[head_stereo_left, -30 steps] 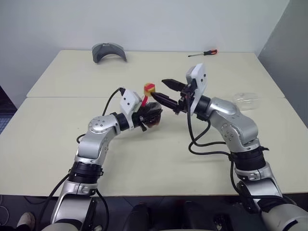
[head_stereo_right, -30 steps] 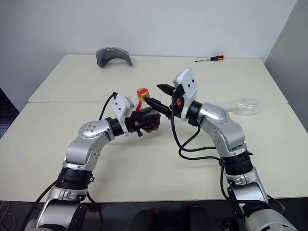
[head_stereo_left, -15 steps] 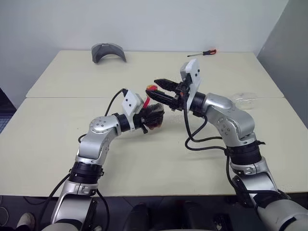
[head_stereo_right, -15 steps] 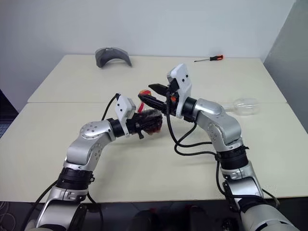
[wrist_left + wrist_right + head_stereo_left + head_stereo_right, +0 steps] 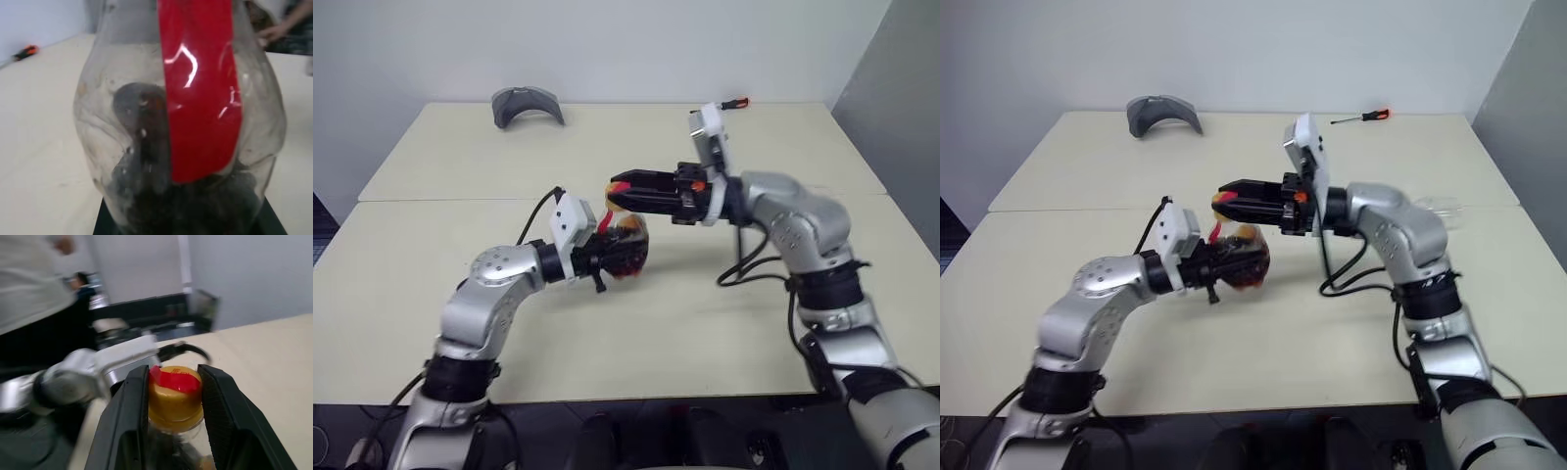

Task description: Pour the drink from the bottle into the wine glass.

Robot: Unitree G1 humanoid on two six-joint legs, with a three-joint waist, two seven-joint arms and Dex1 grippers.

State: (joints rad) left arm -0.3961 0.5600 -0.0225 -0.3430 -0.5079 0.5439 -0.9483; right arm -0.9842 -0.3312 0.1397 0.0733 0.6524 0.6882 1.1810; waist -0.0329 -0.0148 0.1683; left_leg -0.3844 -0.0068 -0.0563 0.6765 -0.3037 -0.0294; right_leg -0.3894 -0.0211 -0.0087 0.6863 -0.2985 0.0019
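Clear plastic, the bottle [image 5: 628,245] is gripped around its body by the left gripper [image 5: 612,257] above the table [image 5: 460,166]. Its yellow cap [image 5: 175,396] is clasped between the right gripper's [image 5: 172,396] two black fingers [image 5: 128,406].

Between the black right gripper [image 5: 174,382] fingers: yellow-orange cap [image 5: 174,399] under a red strip [image 5: 178,378]; clear bottle [image 5: 181,142], dark drink [image 5: 1242,264].

— What's different with the right gripper [image 5: 172,396]?
— It swung level over the bottle [image 5: 628,247]; its fingers [image 5: 128,421] narrowed from wide apart onto the yellow cap [image 5: 175,400].
— And the left arm?
— It drew the bottle nearer.
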